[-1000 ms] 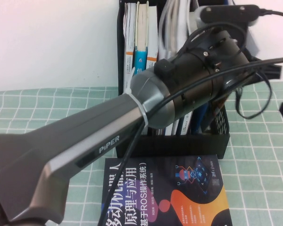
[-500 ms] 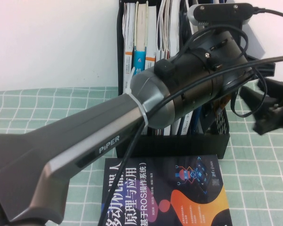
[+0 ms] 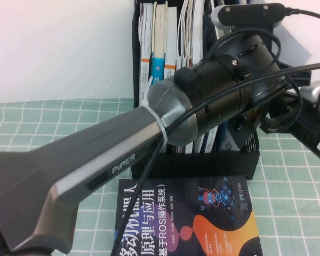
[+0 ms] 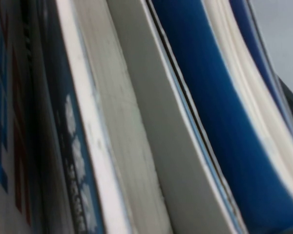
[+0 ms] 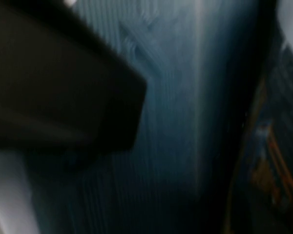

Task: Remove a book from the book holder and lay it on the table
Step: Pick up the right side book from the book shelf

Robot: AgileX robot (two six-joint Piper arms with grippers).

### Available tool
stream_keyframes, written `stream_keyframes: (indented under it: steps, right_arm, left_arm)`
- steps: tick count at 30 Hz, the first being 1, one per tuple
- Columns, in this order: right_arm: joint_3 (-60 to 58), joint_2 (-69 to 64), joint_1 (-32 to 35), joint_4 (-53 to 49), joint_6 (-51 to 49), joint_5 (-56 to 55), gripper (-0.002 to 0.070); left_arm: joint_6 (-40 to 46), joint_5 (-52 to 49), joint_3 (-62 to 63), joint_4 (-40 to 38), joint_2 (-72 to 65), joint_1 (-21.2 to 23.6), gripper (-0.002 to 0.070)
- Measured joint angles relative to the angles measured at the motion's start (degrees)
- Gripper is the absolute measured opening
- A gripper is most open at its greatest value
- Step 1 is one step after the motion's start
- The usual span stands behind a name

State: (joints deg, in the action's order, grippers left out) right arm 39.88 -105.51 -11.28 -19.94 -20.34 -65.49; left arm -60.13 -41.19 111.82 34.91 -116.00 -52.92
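The right arm (image 3: 312, 125), only a dark sliver at the edge a second ago, now reaches in against the right side of the book holder (image 3: 245, 154).

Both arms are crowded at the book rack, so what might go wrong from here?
1. The left arm and right arm meet at the book holder; they might collide.
2. Loose cable hangs between them and may snag.
3. Books in the holder stand tightly packed, so a neighbour might get dragged out onto the dark navy book lying in front.
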Motion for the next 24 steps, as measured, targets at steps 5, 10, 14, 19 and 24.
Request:
stream_keyframes:
  steps: [5, 10, 14, 19, 24]
  right_arm:
    - [1.0, -0.4, -0.1, 0.9, -2.3, 0.1, 0.0018]
    - [1.0, 0.3, -0.1, 1.2, -3.4, 0.9, 0.0016]
    - [1.0, 2.4, -0.2, 2.3, -3.4, 1.8, 0.0015]
    - [0.9, 9.3, -0.4, 2.7, 0.0, 2.6, 0.0015]
    - [0.9, 18.0, -0.4, 4.0, 4.6, 2.1, 0.0015]
  left_arm:
    - [0.1, -0.2, 0.0, -0.2, 0.1, -0.1, -0.0002]
    - [6.4, -2.9, 0.0, 1.1, 2.1, -3.1, -0.0003]
    - [9.5, -6.2, 0.0, 8.5, 5.0, -8.5, -0.0002]
    - [14.2, -12.5, 0.0, 17.5, 10.1, -15.3, -0.0002]
    - [19.1, -16.5, 0.0, 16.2, 17.8, -16.6, -0.0002]
